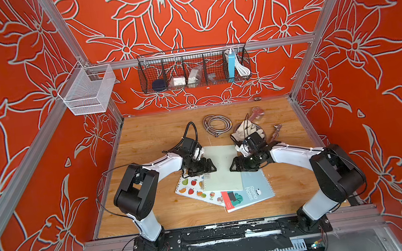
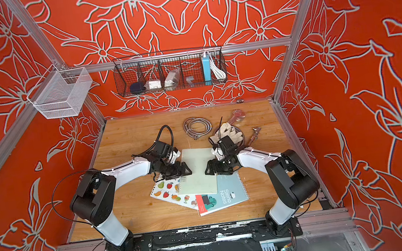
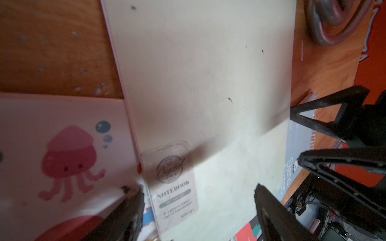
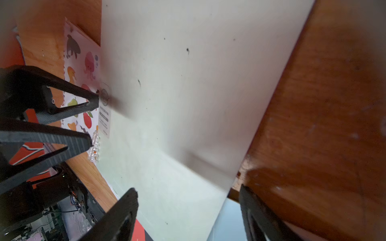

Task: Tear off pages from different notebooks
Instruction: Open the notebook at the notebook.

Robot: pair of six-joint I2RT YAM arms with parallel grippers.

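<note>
Pale grey-green notebook (image 1: 222,166) lay between left gripper (image 1: 211,169) and right gripper (image 1: 233,167), both agape, empty; its label (image 3: 175,194) was legible only from the left wrist.

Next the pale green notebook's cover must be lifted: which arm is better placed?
Right, probably. The right gripper stands open astride the free edge of the pale green notebook; the left gripper, also open, sits at the edge with the label and clear binding rings, better for pinning it down.
</note>
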